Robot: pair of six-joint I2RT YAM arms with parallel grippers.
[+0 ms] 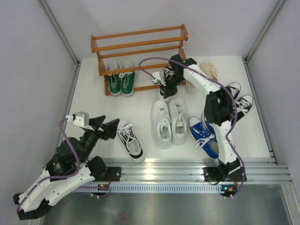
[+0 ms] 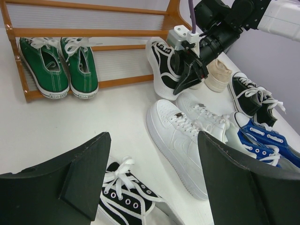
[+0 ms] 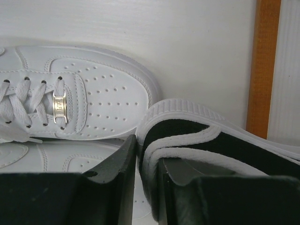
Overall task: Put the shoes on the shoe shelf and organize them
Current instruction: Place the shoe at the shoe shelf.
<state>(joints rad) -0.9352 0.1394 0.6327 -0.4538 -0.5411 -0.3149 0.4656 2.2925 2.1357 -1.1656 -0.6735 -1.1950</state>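
Observation:
The shoe shelf (image 1: 138, 42) stands at the back of the table, with the green pair (image 1: 121, 82) on its lowest tier at the left. My right gripper (image 3: 147, 159) is shut on the heel wall of a black-and-white shoe (image 2: 161, 65), one finger inside and one outside. That shoe is partly in the shelf's lowest tier at the right end (image 3: 262, 65). My left gripper (image 2: 154, 178) hangs open above the other black-and-white shoe (image 1: 131, 140), which lies on the table at the near left, and touches nothing.
The plain white pair (image 1: 169, 121) lies mid-table, just below the right gripper. The blue pair (image 1: 205, 136) sits near the right arm's base. At the right are the black canvas pair (image 1: 239, 98) and the beige pair (image 1: 206, 72). Walls close in both sides.

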